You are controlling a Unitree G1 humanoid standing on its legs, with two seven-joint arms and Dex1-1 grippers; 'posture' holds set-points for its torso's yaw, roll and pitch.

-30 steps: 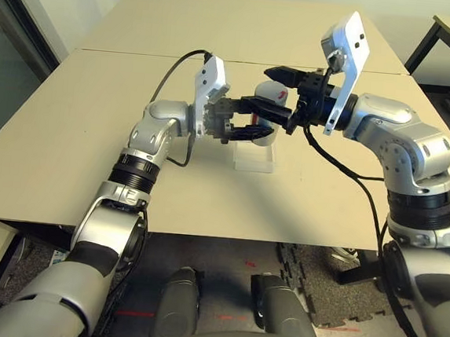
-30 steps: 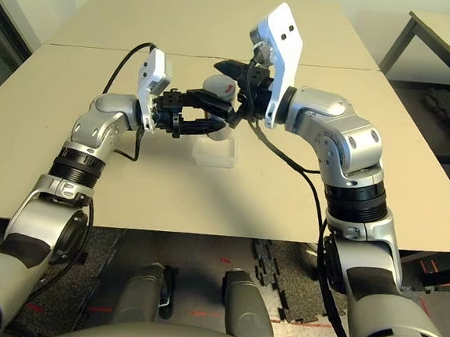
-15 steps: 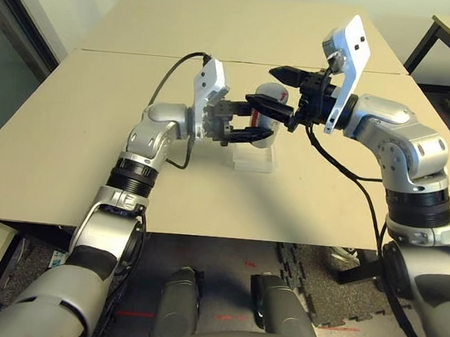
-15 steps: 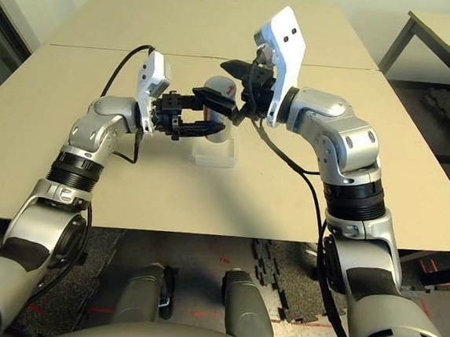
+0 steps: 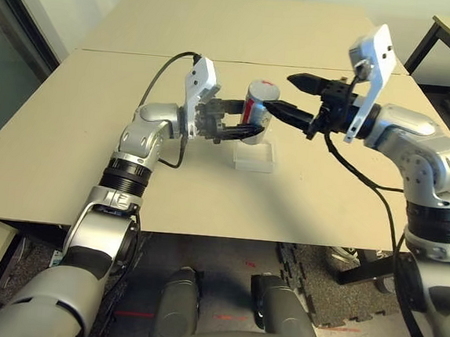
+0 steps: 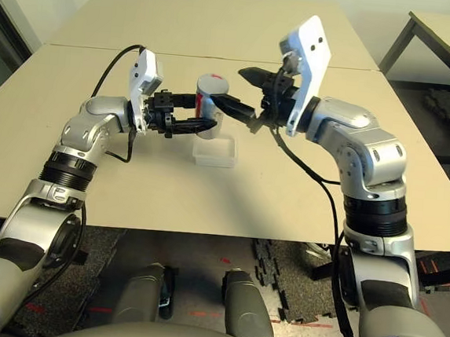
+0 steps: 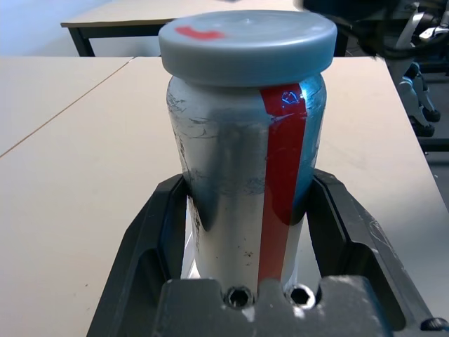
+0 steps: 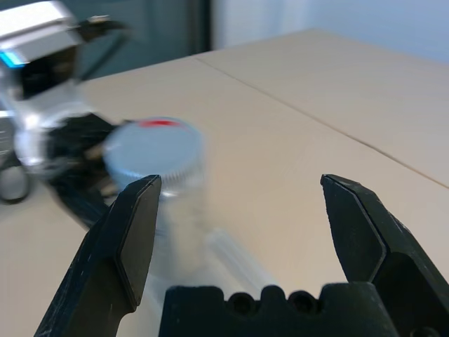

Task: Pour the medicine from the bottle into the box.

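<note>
Left eye view: beige tables; left hand grips bottle, right hand spread.

The two head views look forward and down over the table, sharing nearly the same scene. Each wrist camera looks closely along its own fingers at the bottle.

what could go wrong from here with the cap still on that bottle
The bottle is held upright in the left gripper above the box with its cap on, so pouring now would deliver nothing. The open right gripper sits just beside the cap; a misaligned grab could knock or twist the bottle in the left gripper's grip.
</note>
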